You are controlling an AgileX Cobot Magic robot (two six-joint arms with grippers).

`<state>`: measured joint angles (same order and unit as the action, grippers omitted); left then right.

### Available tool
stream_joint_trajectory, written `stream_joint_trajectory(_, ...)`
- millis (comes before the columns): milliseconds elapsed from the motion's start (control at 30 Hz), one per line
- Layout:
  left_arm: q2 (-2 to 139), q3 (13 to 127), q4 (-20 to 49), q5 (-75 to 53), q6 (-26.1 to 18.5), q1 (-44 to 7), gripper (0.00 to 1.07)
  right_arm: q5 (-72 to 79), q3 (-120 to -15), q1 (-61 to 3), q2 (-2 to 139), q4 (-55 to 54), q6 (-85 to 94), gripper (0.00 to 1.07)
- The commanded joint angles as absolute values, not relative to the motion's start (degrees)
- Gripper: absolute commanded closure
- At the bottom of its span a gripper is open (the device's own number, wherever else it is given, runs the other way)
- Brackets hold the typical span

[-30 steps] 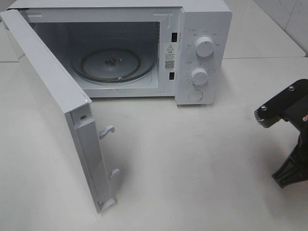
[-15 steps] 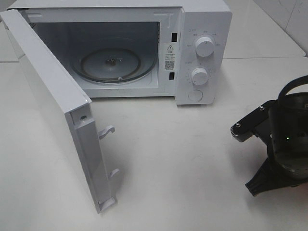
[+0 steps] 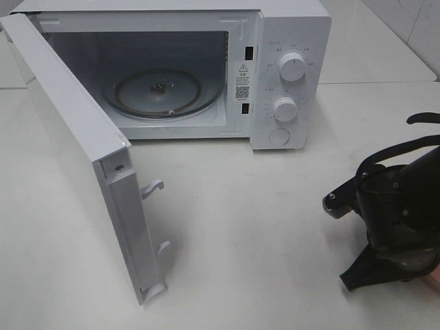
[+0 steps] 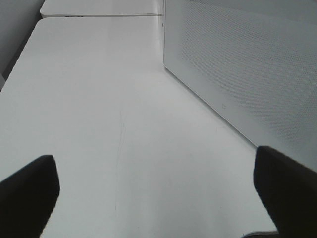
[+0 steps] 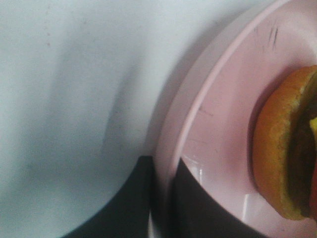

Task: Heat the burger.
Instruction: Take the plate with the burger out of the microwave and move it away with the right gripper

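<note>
Sliding leftward along the near right edge of the worktop (image 3: 275,227), the right arm (image 3: 399,213) now shows more of its dark body in the high view than it did a second ago, when only its front bracket poked in from the side. That shift reads as the plate being set down on the worktop.

The right claw (image 5: 161,198) is pinched nearly closed on the rim of the pink plate (image 5: 218,124): in its wrist view one dark finger lies under the rim and the other over it. The burger (image 5: 287,148) sits on that plate, bun edge and dark filling showing, just inside the rim. Only a bit of the plate can be made out in the high view, at the right edge. The wrist is turned low and sideways over the worktop, its pointed end aimed toward the near edge.

The left claw (image 4: 153,193) stands spread wide and empty, its two dark fingertips at the sides of its own view, hovering well above bare worktop beside the perforated outer face of the door (image 4: 247,69).

Farther back, the microwave (image 3: 289,69) stands with its door (image 3: 75,151) swung fully out to the left and the glass turntable (image 3: 161,93) bare, ready to receive the plate.
</note>
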<state>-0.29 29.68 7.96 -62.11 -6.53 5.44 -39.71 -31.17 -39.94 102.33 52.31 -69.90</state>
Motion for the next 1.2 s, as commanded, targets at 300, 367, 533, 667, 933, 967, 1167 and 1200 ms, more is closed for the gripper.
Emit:
stream_joint_trajectory(300, -0.6, 29.7, 8.1, -61.3, -6.2, 5.5, 0.06, -41.6, -30.9, -40.0, 105.5, 55.2, -74.4, 0.94)
stream_joint_trajectory(367, -0.6, 29.7, 8.1, -61.3, -6.2, 5.5, 0.06, -41.7, -30.9, -40.0, 105.3, 55.0, -73.8, 0.89)
stream_joint_trajectory(533, -0.6, 29.7, 8.1, -61.3, -6.2, 5.5, 0.06, -41.8, -30.9, -40.1, 101.0, 51.3, -66.9, 0.65)
stream_joint_trajectory(667, -0.6, 29.7, 8.1, -61.3, -6.2, 5.5, 0.06, -41.8, -30.9, -40.1, 97.0, 48.8, -62.7, 0.57)
stream_joint_trajectory(933, -0.6, 29.7, 8.1, -61.3, -6.2, 5.5, 0.06, -41.8, -30.9, -40.1, 84.4, 42.4, -50.6, 0.43)
stream_joint_trajectory(967, -0.6, 29.7, 8.1, -61.3, -6.2, 5.5, 0.06, -41.8, -30.9, -40.1, 84.4, 42.4, -50.6, 0.43)
stream_joint_trajectory(1167, -0.6, 29.7, 8.1, -61.3, -6.2, 5.5, 0.06, -41.8, -32.1, -40.1, 74.4, 32.4, -37.8, 0.3)
stream_joint_trajectory(1200, -0.6, 29.7, 8.1, -61.3, -6.2, 5.5, 0.06, -41.9, -33.1, -40.1, 71.7, 28.8, -33.4, 0.3)
